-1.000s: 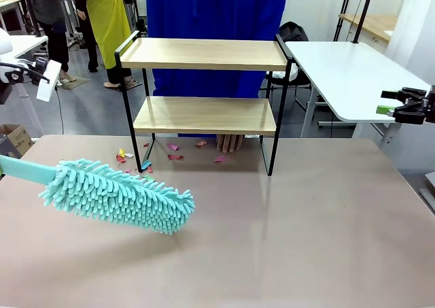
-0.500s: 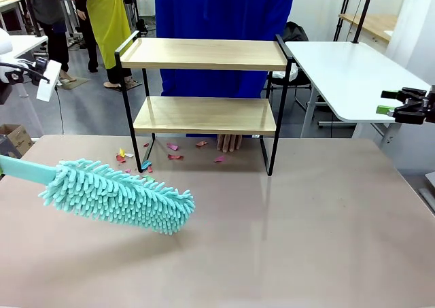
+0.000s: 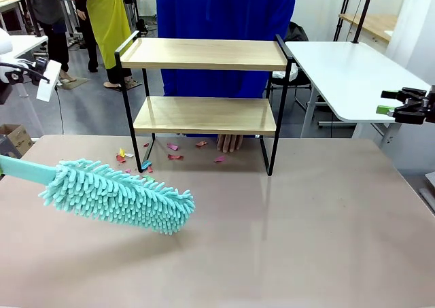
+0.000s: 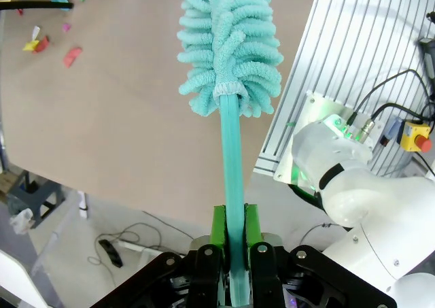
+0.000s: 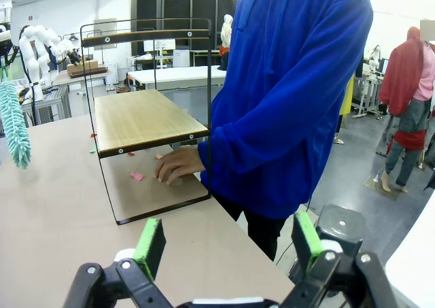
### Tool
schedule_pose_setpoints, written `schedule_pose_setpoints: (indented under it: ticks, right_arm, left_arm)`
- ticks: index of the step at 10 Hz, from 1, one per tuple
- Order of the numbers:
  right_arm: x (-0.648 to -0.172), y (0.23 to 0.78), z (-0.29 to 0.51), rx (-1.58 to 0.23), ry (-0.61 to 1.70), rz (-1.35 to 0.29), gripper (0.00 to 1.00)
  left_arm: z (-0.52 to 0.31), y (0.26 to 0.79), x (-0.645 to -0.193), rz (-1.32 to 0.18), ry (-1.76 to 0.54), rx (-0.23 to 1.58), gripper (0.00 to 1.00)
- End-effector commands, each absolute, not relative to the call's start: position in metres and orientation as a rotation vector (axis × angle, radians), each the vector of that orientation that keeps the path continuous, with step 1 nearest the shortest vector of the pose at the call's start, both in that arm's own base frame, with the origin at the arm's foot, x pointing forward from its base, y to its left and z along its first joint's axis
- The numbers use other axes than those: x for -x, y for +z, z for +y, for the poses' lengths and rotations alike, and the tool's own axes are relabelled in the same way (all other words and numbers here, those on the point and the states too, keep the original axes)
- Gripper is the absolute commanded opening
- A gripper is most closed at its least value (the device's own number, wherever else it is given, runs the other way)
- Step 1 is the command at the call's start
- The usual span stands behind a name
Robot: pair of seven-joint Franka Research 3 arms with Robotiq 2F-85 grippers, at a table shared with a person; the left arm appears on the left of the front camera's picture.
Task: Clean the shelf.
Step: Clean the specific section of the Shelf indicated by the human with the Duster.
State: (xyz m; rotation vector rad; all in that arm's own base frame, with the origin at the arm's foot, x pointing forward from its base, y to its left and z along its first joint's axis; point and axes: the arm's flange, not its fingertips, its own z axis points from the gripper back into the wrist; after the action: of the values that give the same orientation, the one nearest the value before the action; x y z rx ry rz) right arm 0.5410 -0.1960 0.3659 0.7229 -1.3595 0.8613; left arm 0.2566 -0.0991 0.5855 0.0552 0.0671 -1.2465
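Toward 12 o'clock on the counter (image 3: 306, 240), near its far edge, we see the shelf (image 3: 204, 54). It has two flat rectangular boards of light wood grain, one above the other. They sit in a thin black metal frame on four slim legs. Both boards look smooth and bare.

Under the lower board, small paper scraps (image 3: 175, 156) lie scattered on the counter top. They are pink, red, yellow and teal, and run mostly from the shelf's 9 o'clock leg to its middle.

A person (image 3: 224, 9) in a blue hoodie stands behind the shelf at 12 o'clock. One hand (image 3: 230, 142) rests fingers-down on the counter under the lower board, toward the 3 o'clock side.

At 9 o'clock of the counter we note a duster (image 3: 117, 195). It has fluffy teal chenille noodles around a flat teal plastic handle. The head is well above the matte beige top, tip pointing toward 4 o'clock.

Left pincer (image 4: 231, 230) is clamped on the duster handle, with the green pads pressed to both flat sides. Right pincer (image 5: 228, 241) hangs off the counter at 3 o'clock, well apart from the shelf. Its jaws are spread wide with nothing between the green pads.
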Motion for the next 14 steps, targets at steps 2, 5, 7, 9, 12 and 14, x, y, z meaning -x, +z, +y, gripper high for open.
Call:
schedule_pose_setpoints:
  ticks: [2,5,7,9,12,14]
  right_arm:
    - [-0.54,0.369,-0.194,-0.723,0.864,-1.365,1.0]
    - [-0.54,0.369,-0.194,-0.723,0.864,-1.365,1.0]
    - [-0.54,0.369,-0.194,-0.723,0.864,-1.365,1.0]
    - [-0.54,0.369,-0.194,-0.723,0.864,-1.365,1.0]
    - [-0.54,0.369,-0.194,-0.723,0.864,-1.365,1.0]
    - [-0.54,0.369,-0.194,-0.723,0.864,-1.365,1.0]
  left_arm:
    - [-0.106,0.587,-0.257,0.087,-1.205,0.046,0.13]
    - [-0.139,0.579,-0.235,0.094,-1.037,0.142,0.13]
    - [-0.162,0.568,-0.224,0.068,-0.822,0.219,0.13]
    - [-0.194,0.558,-0.211,-0.006,-0.666,0.28,0.13]
    - [-0.244,0.543,-0.216,-0.111,-0.574,0.31,0.13]
    - [-0.262,0.536,-0.237,-0.053,-0.559,0.267,0.13]
